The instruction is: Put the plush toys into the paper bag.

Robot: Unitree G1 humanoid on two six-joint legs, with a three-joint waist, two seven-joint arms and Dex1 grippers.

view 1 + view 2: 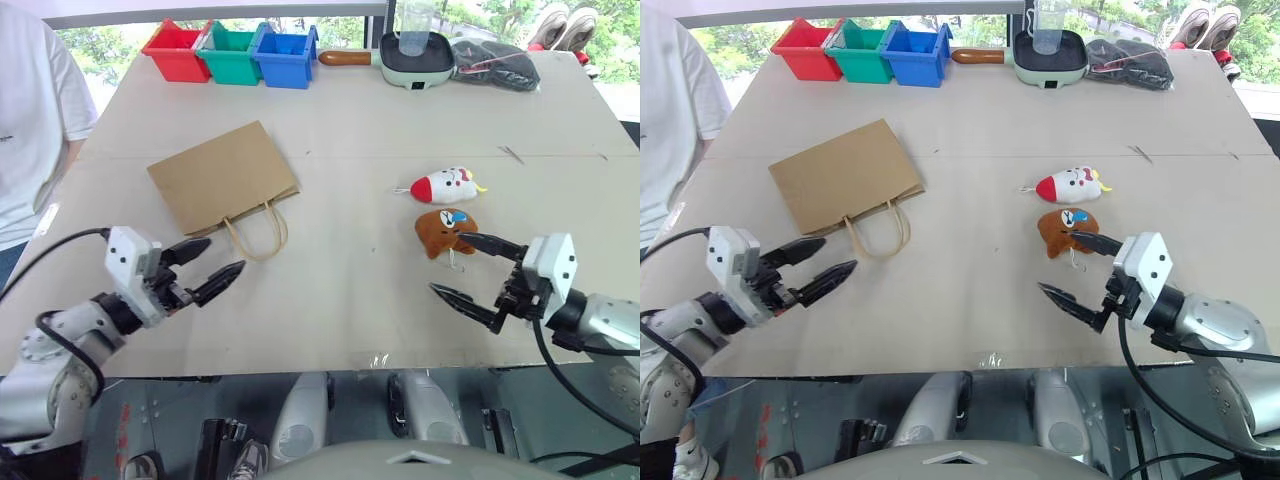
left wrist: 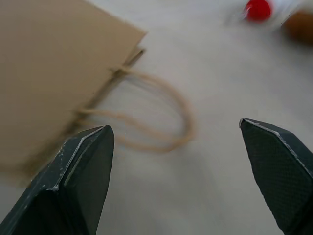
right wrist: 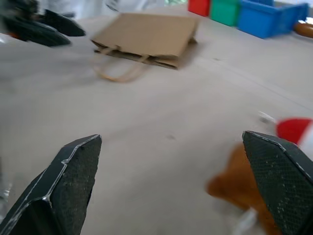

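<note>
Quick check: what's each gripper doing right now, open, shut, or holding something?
Left gripper: open, empty, near the paper bag.
Right gripper: open, empty, beside the brown toy.

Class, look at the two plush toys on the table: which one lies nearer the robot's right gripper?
The brown plush toy. It lies just beside the right gripper, near its upper finger, while the white plush toy with the red end lies farther up the table.

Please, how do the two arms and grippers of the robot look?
Each arm is silver-grey metal with a white box-shaped wrist block. The left gripper and the right gripper each have two black pointed fingers with textured pads. Black cables loop along both arms.
</note>
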